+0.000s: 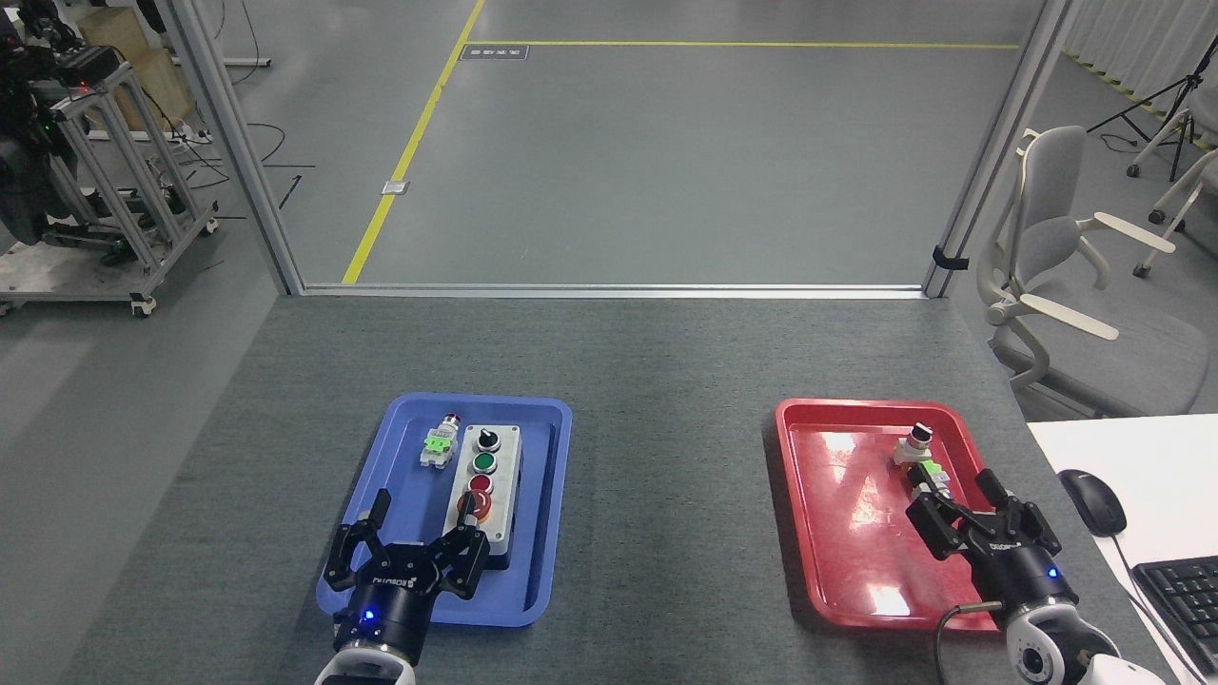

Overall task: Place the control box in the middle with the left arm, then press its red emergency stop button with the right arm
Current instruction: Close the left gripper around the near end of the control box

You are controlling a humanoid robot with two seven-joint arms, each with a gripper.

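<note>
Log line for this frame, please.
phase: approach | left gripper: open, over blue tray | control box: in tray, ungrasped | right gripper: open, idle
</note>
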